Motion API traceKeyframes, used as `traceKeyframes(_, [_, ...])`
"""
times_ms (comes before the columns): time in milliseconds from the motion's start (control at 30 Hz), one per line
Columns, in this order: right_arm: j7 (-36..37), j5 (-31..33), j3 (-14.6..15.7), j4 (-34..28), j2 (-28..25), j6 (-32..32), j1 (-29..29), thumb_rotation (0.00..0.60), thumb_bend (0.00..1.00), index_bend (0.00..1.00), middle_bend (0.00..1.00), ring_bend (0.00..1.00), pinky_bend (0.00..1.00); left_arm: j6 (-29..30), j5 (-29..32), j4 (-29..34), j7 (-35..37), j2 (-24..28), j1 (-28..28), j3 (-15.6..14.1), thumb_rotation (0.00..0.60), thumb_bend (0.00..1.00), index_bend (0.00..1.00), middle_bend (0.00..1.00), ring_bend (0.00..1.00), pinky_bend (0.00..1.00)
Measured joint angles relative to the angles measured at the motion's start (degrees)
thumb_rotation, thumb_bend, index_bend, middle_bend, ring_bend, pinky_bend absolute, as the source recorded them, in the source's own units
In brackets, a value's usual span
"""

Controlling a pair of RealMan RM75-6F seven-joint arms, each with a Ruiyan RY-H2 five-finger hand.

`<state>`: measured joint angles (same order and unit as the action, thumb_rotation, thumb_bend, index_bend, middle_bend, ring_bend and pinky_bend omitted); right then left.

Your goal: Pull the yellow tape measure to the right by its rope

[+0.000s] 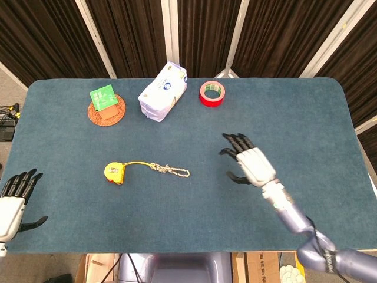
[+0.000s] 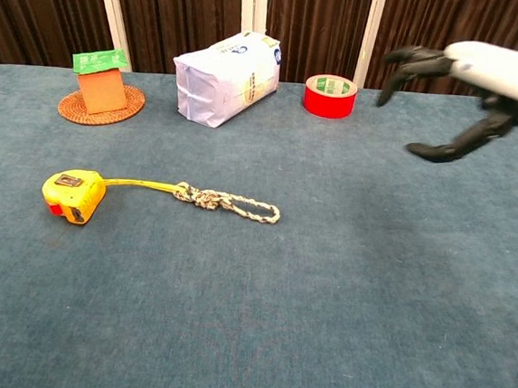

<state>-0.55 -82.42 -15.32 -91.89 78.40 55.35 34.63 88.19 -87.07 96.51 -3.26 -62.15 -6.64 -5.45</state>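
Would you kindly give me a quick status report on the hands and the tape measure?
Right hand open, above the table, right of the rope. Left hand open at the table's near-left edge. Tape measure untouched. Nothing between right hand and rope.

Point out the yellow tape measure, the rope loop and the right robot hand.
yellow tape measure (image 1: 114,173): head view, top of its case.
rope loop (image 2: 256,212): chest view, on the cord of its right-end loop.
right robot hand (image 1: 252,164): head view, back of the hand.
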Motion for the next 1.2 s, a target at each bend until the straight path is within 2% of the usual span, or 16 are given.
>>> traceKeyframes(367, [-5.08,11.4,-2.14,9.24,14.53,-6.23,7.45,0.6,0.36,0.42,0.07,0.0,0.0,-1.81,1.23,-0.43,1.82,0.44,0.17,0.96,0.6,0.0,0.0,0.0,0.0,0.0])
traceKeyframes(633, [-6.29,15.77,-2.24,16.69,22.7,-8.08,10.86,0.6,0.36,0.43,0.07,0.0,0.0,-2.93,1.34,-0.37,2.84,0.85,0.24,1.39,0.6,0.0,0.0,0.0,0.0,0.0])
traceKeyframes(833, [-6.47,17.37,-1.73,20.34,25.77,-8.59,11.97,0.6,0.36,0.46,0.07,0.0,0.0,-3.48,1.45,-0.5,3.47,1.1,0.35,1.68,0.6,0.0,0.0,0.0,0.0,0.0])
traceKeyframes(1200, [-6.47,17.83,-0.39,22.2,27.21,-8.33,12.07,0.6,0.36,0.47,0.07,0.0,0.0,-3.94,1.31,-0.35,3.63,1.23,0.68,2.13,0.6,0.0,0.0,0.0,0.0,0.0])
